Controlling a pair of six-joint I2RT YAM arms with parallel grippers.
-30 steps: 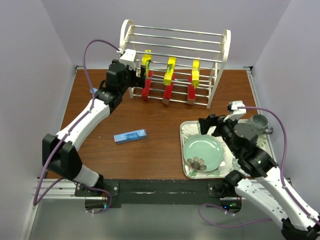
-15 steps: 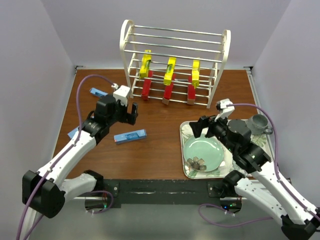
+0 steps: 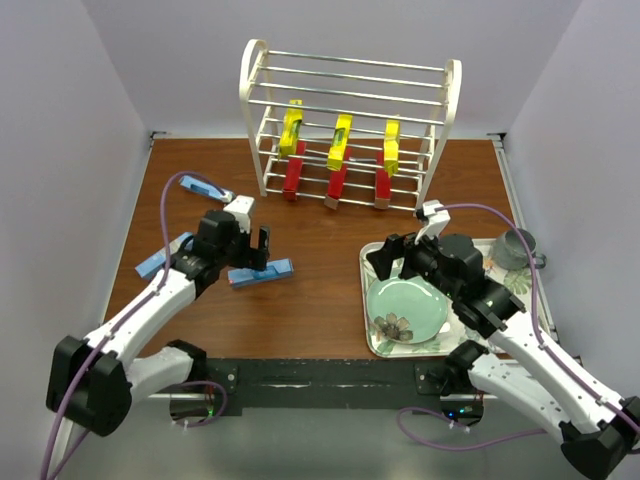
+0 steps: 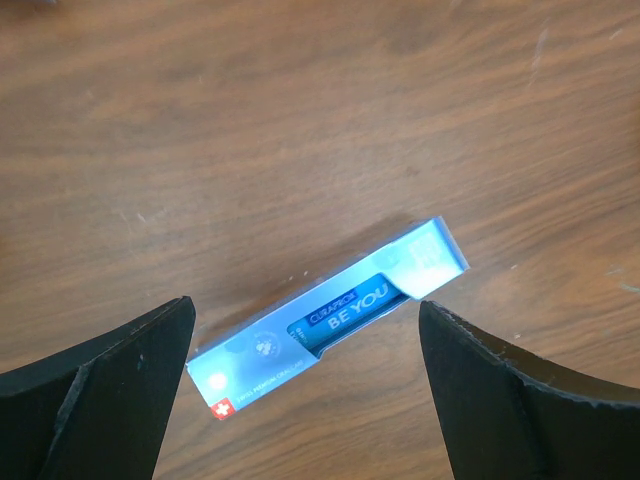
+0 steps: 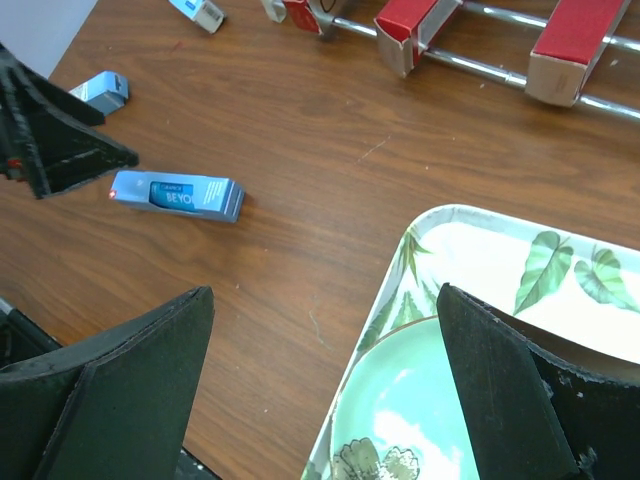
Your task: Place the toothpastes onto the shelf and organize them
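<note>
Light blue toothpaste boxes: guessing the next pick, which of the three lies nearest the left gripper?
The blue box mid-table, directly beneath the open left gripper; the back-left box and the left-edge box both lie farther off.

tray (image 3: 371,270): leaf-patterned, set at the near right
plate (image 3: 402,310): pale green, laid in the tray
mug (image 3: 517,244): grey, at the tray's far right corner
</note>
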